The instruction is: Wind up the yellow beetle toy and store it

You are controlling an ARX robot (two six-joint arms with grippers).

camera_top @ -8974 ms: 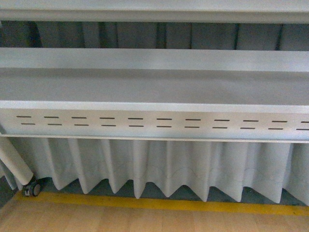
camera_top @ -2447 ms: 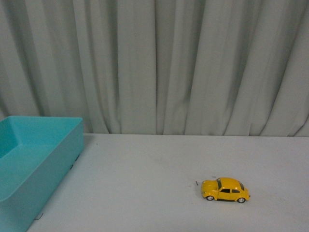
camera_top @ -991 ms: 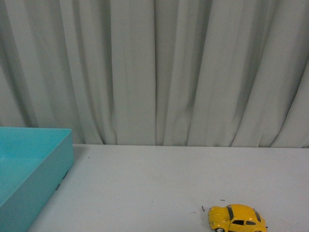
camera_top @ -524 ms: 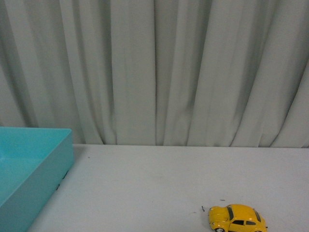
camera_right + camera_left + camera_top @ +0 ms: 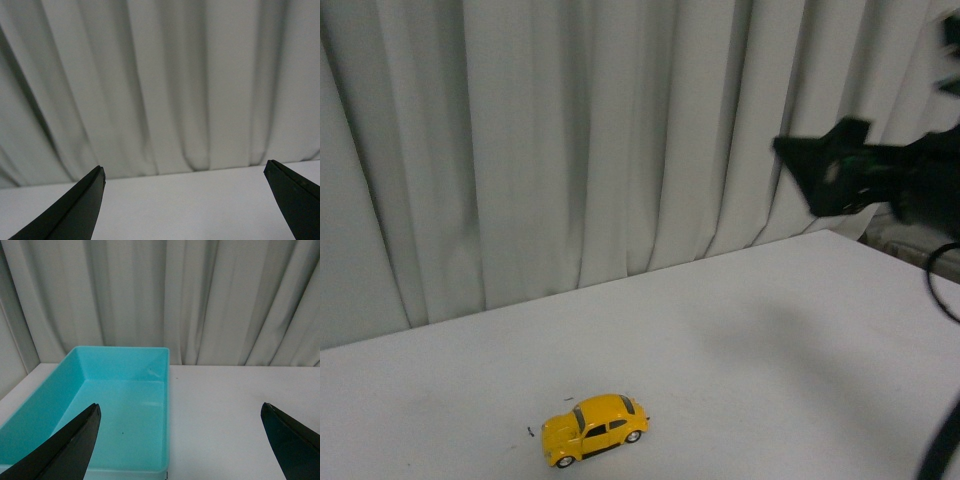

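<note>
While the yellow beetle toy (image 5: pixel 593 428) sits on its wheels on the white table (image 5: pixel 770 330), low in the front view with nothing touching it, the right gripper (image 5: pixel 185 167) hangs up high, well right of it, jaws spread, empty. Left gripper (image 5: pixel 179 409) is likewise spread wide, holding nothing, facing a teal bin (image 5: pixel 125 415) on the table. Grey curtain (image 5: pixel 570 150) behind.

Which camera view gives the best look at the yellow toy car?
The front view: the car stands whole and unblocked on the table. Neither wrist view shows it; the left wrist view sees the bin, the right only curtain and table.
</note>
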